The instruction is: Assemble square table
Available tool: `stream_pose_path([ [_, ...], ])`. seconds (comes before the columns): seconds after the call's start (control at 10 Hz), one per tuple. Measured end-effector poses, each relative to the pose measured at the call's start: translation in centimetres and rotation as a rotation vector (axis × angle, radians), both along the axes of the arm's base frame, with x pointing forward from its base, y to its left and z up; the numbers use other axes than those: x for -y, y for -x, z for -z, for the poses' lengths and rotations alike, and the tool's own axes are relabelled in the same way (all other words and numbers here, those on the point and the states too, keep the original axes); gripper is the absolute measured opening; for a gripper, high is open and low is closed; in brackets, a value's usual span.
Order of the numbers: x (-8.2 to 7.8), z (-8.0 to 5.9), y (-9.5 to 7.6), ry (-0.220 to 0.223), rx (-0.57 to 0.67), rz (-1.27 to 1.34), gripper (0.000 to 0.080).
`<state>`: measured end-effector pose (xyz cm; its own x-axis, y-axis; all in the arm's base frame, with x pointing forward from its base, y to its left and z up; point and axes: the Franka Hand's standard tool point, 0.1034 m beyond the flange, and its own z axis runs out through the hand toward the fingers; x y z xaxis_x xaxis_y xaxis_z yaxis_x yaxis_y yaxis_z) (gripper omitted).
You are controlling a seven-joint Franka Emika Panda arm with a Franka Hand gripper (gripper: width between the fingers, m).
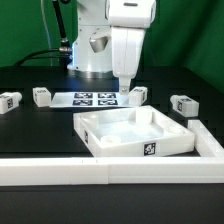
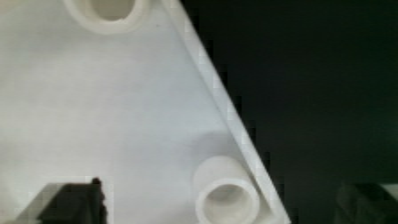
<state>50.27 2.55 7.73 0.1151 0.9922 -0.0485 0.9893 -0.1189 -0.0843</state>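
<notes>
The square table's top [image 1: 135,133] is a white square slab with a raised rim and a tag on its near side, lying in the middle of the black table. Four short white tagged legs lie apart behind it: two [image 1: 10,100] [image 1: 41,96] at the exterior view's left, one [image 1: 138,95] by the gripper and one [image 1: 183,104] at the right. My gripper [image 1: 124,90] hangs open over the slab's far edge. In the wrist view the slab [image 2: 107,110] shows two round sockets [image 2: 228,200]. One dark finger [image 2: 71,202] is over the slab, the other over bare table, and nothing is held.
The marker board [image 1: 88,100] lies flat behind the slab. A long white L-shaped barrier wall [image 1: 100,172] runs along the front and up the exterior view's right side. The robot's base [image 1: 92,45] stands at the back.
</notes>
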Motion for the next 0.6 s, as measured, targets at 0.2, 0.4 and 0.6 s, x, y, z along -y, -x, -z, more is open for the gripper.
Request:
stream_pose_path([
  [0.2, 0.2, 0.1, 0.0, -0.004, -0.004, -0.14, 0.065],
  [0.4, 1.8, 1.1, 0.5, -0.029, -0.04, -0.349, 0.065],
  [0.6, 2.8, 1.8, 0.4, -0.057, -0.079, -0.514, 0.065],
])
